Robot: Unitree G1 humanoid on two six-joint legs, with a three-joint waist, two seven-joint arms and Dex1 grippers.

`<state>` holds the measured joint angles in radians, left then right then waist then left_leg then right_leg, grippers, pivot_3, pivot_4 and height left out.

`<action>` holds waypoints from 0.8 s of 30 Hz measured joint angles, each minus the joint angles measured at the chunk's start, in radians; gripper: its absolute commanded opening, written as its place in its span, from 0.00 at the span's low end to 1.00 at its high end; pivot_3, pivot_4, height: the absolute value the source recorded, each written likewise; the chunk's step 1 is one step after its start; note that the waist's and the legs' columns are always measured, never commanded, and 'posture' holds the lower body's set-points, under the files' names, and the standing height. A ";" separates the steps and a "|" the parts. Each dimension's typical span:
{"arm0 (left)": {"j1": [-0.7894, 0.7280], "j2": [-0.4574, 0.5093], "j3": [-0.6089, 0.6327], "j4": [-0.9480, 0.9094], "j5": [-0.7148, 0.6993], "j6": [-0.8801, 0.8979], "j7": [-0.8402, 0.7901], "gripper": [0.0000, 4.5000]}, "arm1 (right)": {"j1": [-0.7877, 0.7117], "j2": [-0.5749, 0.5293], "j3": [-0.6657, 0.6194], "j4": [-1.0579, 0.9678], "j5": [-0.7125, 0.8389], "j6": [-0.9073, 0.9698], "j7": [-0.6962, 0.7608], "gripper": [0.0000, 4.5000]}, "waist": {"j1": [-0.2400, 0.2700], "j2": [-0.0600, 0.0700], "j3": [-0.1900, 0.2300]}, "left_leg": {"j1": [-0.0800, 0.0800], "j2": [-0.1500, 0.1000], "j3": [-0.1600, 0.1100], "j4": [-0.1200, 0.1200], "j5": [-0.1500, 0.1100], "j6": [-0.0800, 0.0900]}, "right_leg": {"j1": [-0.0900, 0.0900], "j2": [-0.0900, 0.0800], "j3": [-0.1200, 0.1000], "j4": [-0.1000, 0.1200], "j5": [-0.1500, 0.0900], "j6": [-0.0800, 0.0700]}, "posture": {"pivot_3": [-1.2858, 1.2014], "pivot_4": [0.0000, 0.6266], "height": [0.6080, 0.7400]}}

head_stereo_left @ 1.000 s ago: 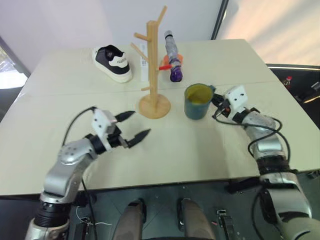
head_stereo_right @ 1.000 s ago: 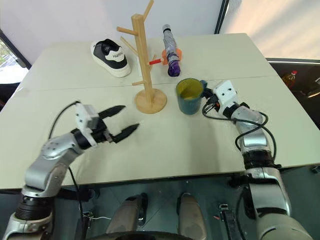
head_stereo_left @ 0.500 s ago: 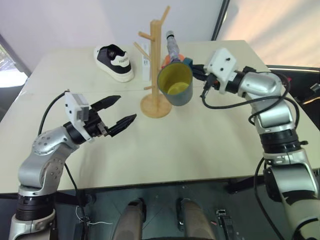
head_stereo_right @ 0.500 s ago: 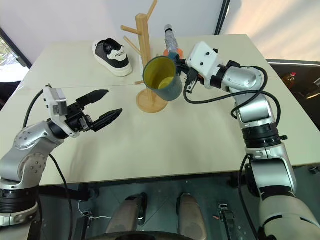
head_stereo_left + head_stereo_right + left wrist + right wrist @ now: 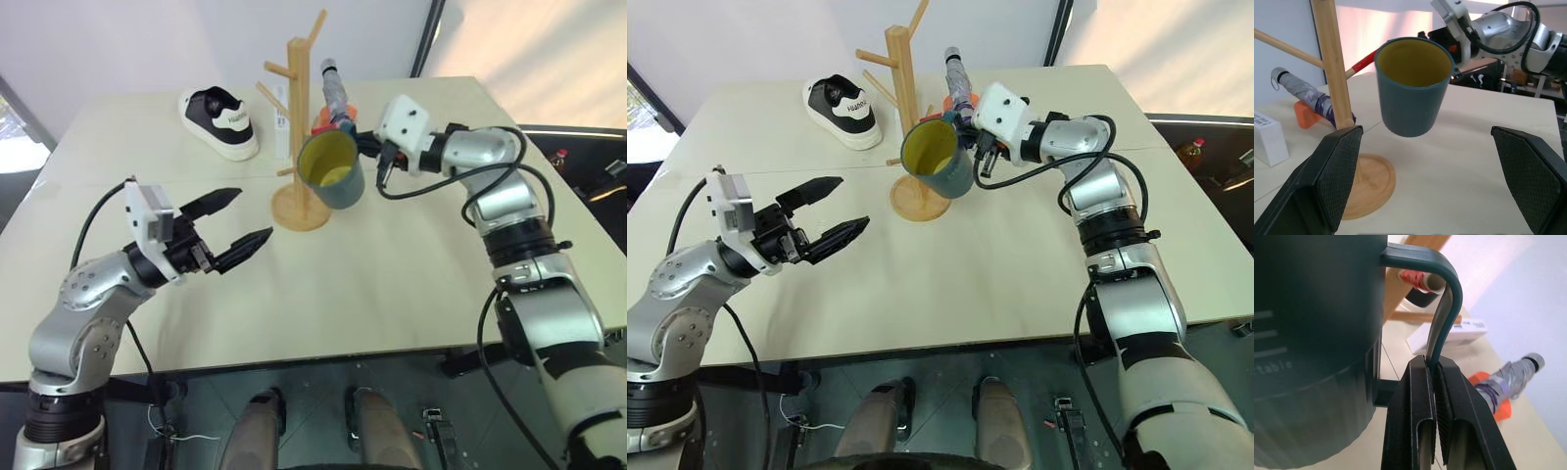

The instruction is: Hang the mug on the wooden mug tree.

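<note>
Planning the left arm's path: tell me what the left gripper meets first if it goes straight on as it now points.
Likely the mug, held off the table by the right gripper; the wooden mug tree stands just beside that line. Depth is unclear.

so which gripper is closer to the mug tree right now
Right. The right gripper, shut on the mug handle, sits just beside the wooden mug tree. The left gripper hangs open, well short of its base.
</note>
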<state>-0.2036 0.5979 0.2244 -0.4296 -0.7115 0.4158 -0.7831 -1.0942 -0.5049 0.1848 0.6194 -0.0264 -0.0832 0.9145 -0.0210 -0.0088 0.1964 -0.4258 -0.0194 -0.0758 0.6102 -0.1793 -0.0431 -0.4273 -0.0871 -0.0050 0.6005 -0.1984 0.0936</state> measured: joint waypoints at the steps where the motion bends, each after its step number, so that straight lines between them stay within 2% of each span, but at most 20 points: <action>1: 0.000 0.002 0.001 0.000 -0.001 0.001 0.000 1.00 | -0.016 0.008 0.001 0.021 -0.002 -0.005 0.000 0.01 | -0.001 0.000 0.000 | 0.000 0.000 0.000 0.000 0.000 0.000 | 0.000 0.000 0.000 0.000 0.000 0.000 | 0.52 0.24 1.00; 13: -0.006 0.003 0.002 0.000 -0.017 0.009 0.008 1.00 | -0.128 0.080 0.016 0.245 -0.056 -0.078 -0.004 0.01 | -0.001 0.000 0.000 | 0.000 0.000 0.000 0.000 0.000 0.000 | 0.000 0.000 0.000 0.000 0.000 0.000 | 0.52 0.24 1.00; 14: -0.006 0.003 0.002 0.000 -0.017 0.009 0.010 1.00 | -0.134 0.085 0.016 0.257 -0.061 -0.082 -0.006 0.15 | -0.001 0.000 0.000 | 0.000 0.000 0.000 0.000 0.000 0.000 | 0.000 0.000 0.000 0.001 0.000 0.000 | 0.52 0.24 1.00; 15: -0.006 0.003 0.002 0.000 -0.017 0.009 0.012 1.00 | -0.143 0.090 0.016 0.271 -0.066 -0.087 -0.008 0.22 | -0.001 0.000 0.000 | 0.000 0.000 0.000 0.000 0.000 0.000 | 0.000 0.000 0.000 0.001 0.000 0.000 | 0.52 0.24 1.00; 19: -0.005 0.003 0.002 -0.001 -0.017 0.008 0.022 1.00 | -0.149 0.092 0.011 0.289 -0.070 -0.106 -0.030 0.65 | -0.001 0.000 0.000 | 0.000 0.000 0.000 0.000 0.000 0.000 | 0.000 0.001 0.000 0.001 0.000 0.000 | 0.52 0.24 1.00; 24: -0.003 0.003 0.002 -0.003 -0.016 0.009 0.042 1.00 | -0.142 0.063 -0.004 0.275 -0.069 -0.131 -0.057 0.65 | 0.001 0.000 0.000 | 0.000 0.000 0.000 0.000 0.000 0.000 | 0.000 0.001 0.000 0.001 0.000 0.000 | 0.52 0.24 1.00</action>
<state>-0.2067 0.6004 0.2260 -0.4331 -0.7272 0.4249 -0.7409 -1.2359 -0.4420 0.1812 0.8940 -0.0957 -0.2138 0.8572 -0.0200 -0.0085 0.1966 -0.4256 -0.0193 -0.0759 0.6100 -0.1793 -0.0432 -0.4276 -0.0866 -0.0048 0.6014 -0.1983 0.0936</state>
